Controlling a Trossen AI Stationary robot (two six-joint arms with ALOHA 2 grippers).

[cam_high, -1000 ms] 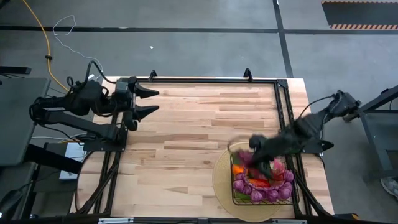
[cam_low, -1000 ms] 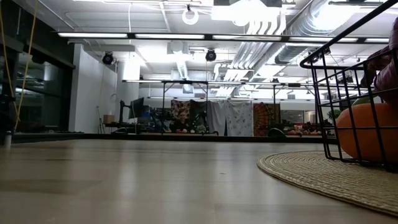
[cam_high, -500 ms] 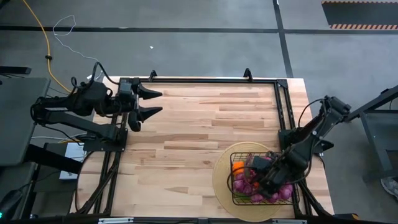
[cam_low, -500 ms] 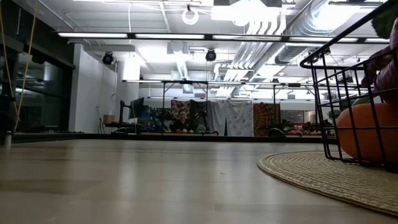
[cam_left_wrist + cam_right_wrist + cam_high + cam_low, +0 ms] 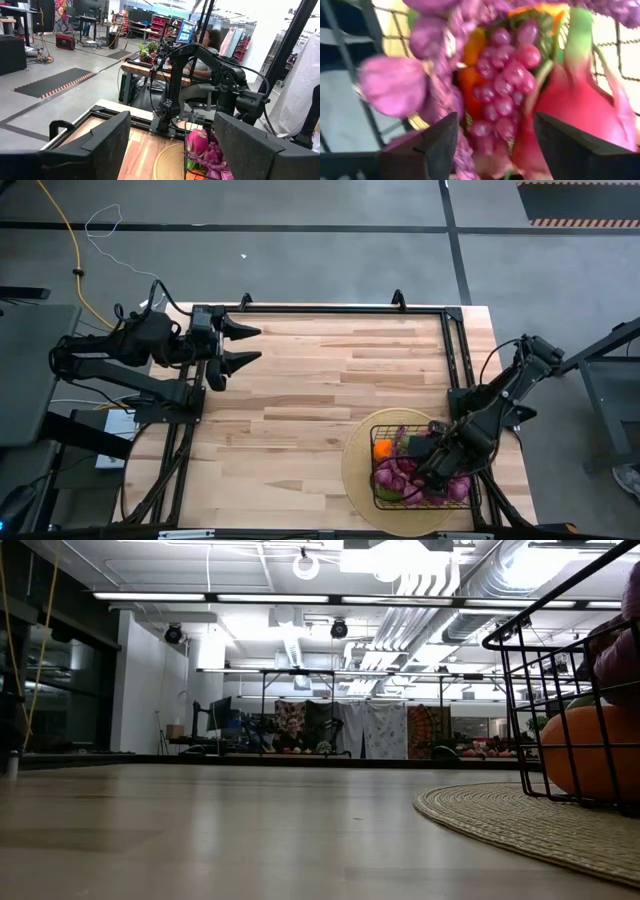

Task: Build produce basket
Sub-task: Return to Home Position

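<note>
The black wire basket (image 5: 374, 498) stands on a round woven mat (image 5: 353, 470) near the table's right near corner. It holds an orange (image 5: 382, 449), a string of purple bulbs, a small grape bunch, a pink dragon fruit (image 5: 580, 100) and something green (image 5: 386, 493). My right gripper (image 5: 432, 466) points down into the basket, open. In its wrist view its fingers (image 5: 425, 145) stand on either side of a small grape bunch (image 5: 502, 90). My left gripper (image 5: 240, 345) waits open at the table's far left edge. The low view shows the basket's wire side (image 5: 560, 690) and the orange (image 5: 590, 750). My right gripper comes at the produce from above, pointing down, open over the small grape bunch (image 5: 495, 125) beside the dragon fruit. I cannot tell whether its fingers touch any of it.
The wooden table top (image 5: 320, 390) lies bare between the two arms, framed by a black rail (image 5: 340, 310) along its far edge. The mat's rim (image 5: 500, 815) shows beyond the basket's foot. A person sits in the room beyond the table (image 5: 212, 40).
My right gripper has moved from above the basket's far left part toward the table's near edge, has tipped to point down and has come lower among the produce. The arm has folded back over the table's right edge. The basket has stayed in place.
</note>
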